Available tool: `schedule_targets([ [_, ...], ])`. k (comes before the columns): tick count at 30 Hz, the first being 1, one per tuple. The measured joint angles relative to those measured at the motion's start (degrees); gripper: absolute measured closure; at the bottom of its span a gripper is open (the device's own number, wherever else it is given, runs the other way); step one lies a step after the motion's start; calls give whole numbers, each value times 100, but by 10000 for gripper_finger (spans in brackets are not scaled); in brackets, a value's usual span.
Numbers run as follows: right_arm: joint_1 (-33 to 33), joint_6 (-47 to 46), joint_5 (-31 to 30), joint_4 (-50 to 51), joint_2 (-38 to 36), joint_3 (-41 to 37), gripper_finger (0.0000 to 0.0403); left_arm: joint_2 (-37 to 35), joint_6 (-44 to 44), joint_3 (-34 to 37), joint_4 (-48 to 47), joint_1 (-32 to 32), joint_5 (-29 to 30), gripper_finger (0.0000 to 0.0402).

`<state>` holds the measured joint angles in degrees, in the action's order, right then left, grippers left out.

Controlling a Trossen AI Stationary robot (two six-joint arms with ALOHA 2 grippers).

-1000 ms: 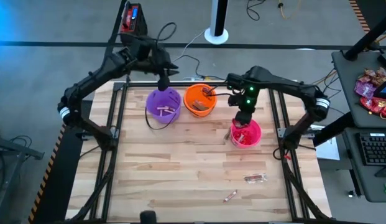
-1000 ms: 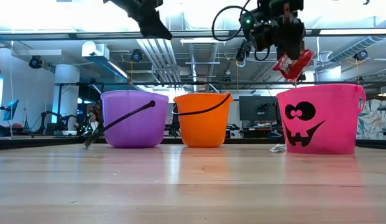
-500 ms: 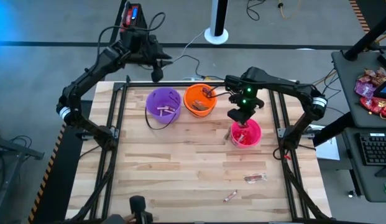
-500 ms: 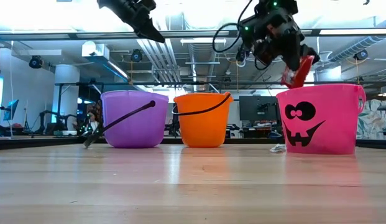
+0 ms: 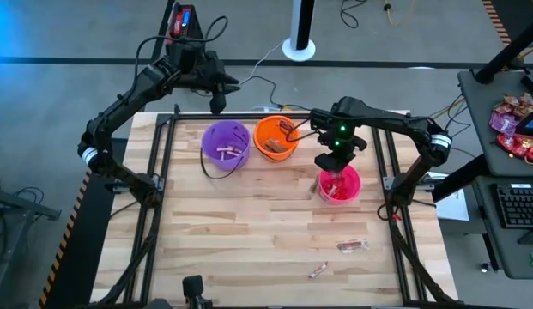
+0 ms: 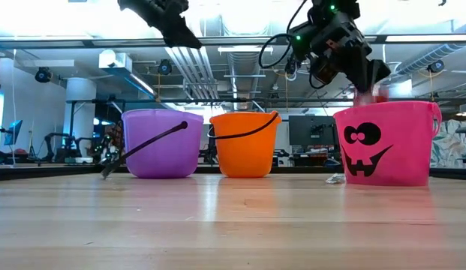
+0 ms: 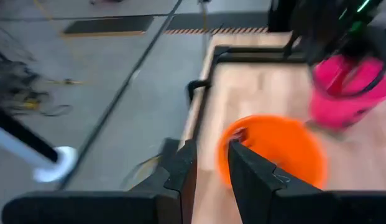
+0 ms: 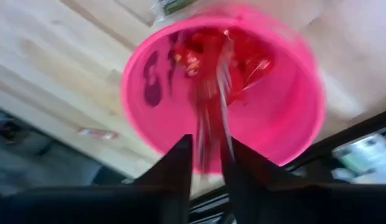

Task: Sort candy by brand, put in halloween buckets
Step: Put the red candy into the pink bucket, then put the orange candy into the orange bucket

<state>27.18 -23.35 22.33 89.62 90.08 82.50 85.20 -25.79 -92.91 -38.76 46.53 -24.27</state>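
Observation:
Three buckets stand in a row near the table's far edge: purple (image 5: 225, 144), orange (image 5: 276, 137) and pink (image 5: 339, 184), each with candy inside. My right gripper (image 5: 329, 163) hangs over the pink bucket's (image 6: 383, 142) far-left rim, fingers apart. A red packet (image 8: 211, 118) shows as a blurred streak dropping from between them into the pink bucket (image 8: 292, 124). My left gripper (image 5: 216, 105) is high beyond the purple bucket, over the table's far edge, open and empty; its wrist view looks down on the orange bucket (image 7: 273, 149).
Two loose candies lie on the table's near right part: a dark-red bar (image 5: 352, 245) and a thin stick (image 5: 317, 270). The purple bucket's handle (image 6: 142, 146) hangs down toward the table's near side. Bare wood fills the table's middle and left.
My right gripper tipped and dipped toward the pink bucket's rim. The red packet it held hanging above the bucket has left its fingertips and is falling in. My left gripper drew back from above the purple bucket toward the table's far edge and is still moving.

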Motion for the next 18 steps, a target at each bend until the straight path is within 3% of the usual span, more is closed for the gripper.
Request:
schedule_targets([
  [3, -33, -7, -395, -29, 0, -2, 284, -49, 533, -6, -2, -30, -367, 326],
  [10, -92, 240, -398, -56, -468, 297, 222, -405, 1785, -5, -231, -633, -472, 326],
  [14, -332, 483, -351, -225, -1014, 424, 220, -662, 2508, 95, -265, -1420, 158, 326],
  [18, -740, 198, 368, -468, -1525, 411, 229, -710, 2715, 138, -531, -2250, 756, 326],
])
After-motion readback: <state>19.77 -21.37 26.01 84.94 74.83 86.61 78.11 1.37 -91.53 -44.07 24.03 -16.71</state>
